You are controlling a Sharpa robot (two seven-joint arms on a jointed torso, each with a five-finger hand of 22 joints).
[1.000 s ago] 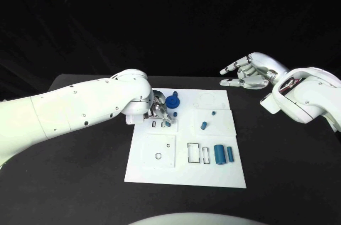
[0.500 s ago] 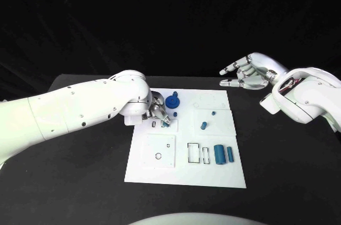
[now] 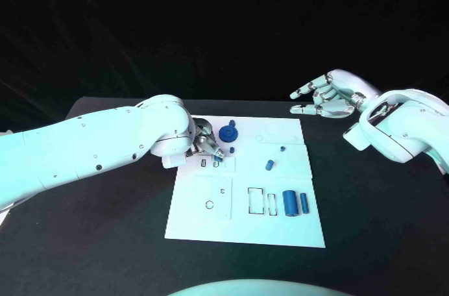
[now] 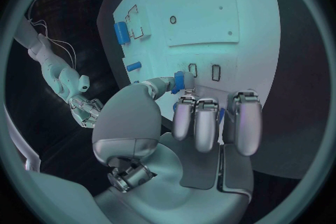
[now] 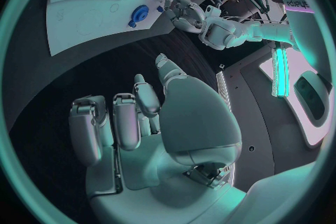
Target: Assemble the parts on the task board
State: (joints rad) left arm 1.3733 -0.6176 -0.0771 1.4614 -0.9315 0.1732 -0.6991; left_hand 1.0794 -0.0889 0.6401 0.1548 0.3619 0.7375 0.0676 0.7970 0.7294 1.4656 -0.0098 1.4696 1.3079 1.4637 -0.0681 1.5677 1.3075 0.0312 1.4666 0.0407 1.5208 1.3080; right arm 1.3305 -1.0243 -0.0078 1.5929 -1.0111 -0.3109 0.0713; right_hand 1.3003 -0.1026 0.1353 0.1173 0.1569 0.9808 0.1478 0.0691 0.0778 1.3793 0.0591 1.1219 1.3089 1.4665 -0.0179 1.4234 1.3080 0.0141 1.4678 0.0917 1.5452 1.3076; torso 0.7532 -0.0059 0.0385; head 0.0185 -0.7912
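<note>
Black table [image 3: 112,244], task board [image 3: 281,231] mid-frame: we see left robot hand [image 3: 207,147] pinching a small blue part [image 4: 178,82]; right robot hand [image 3: 323,96] empty, spread; most parts look unassembled.

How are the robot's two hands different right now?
The left robot hand is down over the task board, while the right robot hand hangs past the board's far right corner, above the black table. The left robot hand pinches a small blue part between thumb and finger; the right robot hand holds nothing, its fingers loosely spread. Both are silver, on white arms.
</note>
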